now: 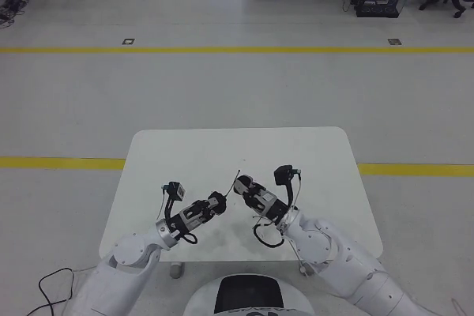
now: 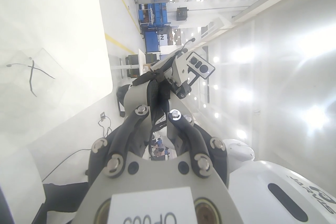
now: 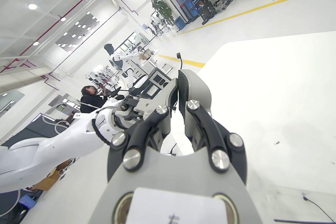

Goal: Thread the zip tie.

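Evidently for threading, both hands meet above the bench [image 1: 300, 154] at mid frame: the right hand [image 3: 178, 80] pinches the zip tie [image 3: 179, 55], its end poking upward, while the left hand [image 2: 157, 83] is closed alongside, its hold unclear

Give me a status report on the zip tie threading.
Both hands shut: left hand, right hand, fingertips nearly meeting above white table. Zip tie sticks up between them; holder unclear. Nothing blocking.

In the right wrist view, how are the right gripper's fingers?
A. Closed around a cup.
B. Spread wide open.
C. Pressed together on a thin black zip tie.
C: the right gripper is shut, and the zip tie sticks out past its fingertips.
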